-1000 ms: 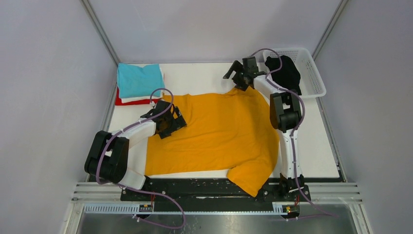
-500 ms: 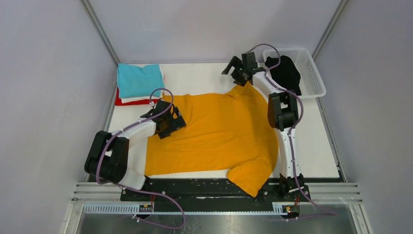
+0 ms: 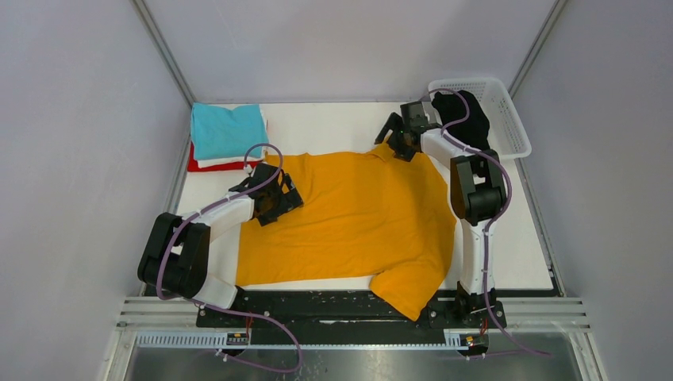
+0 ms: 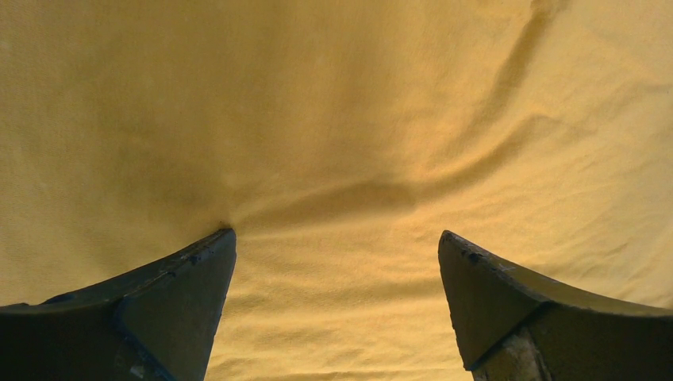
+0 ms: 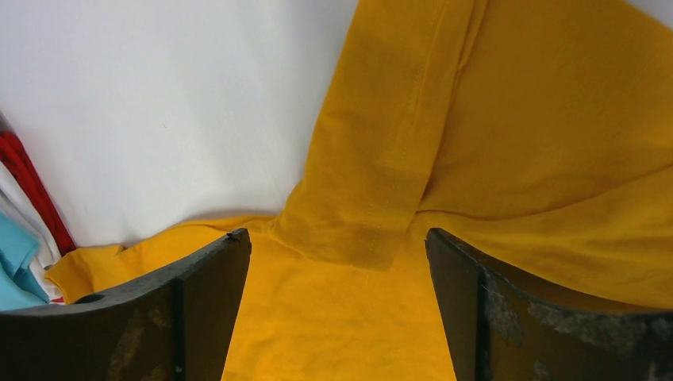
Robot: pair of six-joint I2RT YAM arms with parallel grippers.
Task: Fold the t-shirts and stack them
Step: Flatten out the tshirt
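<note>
Top external: black t-shirt [image 3: 474,119] in lattice basket [image 3: 514,127]; mustard-orange t-shirt [image 3: 365,214] beneath left jaws and right jaws, both apart.

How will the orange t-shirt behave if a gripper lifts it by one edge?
Probably floppy: the orange t-shirt wrinkles beside the left gripper, and its sleeve droops off the table. Lifted, it would likely sag and drag.
</note>
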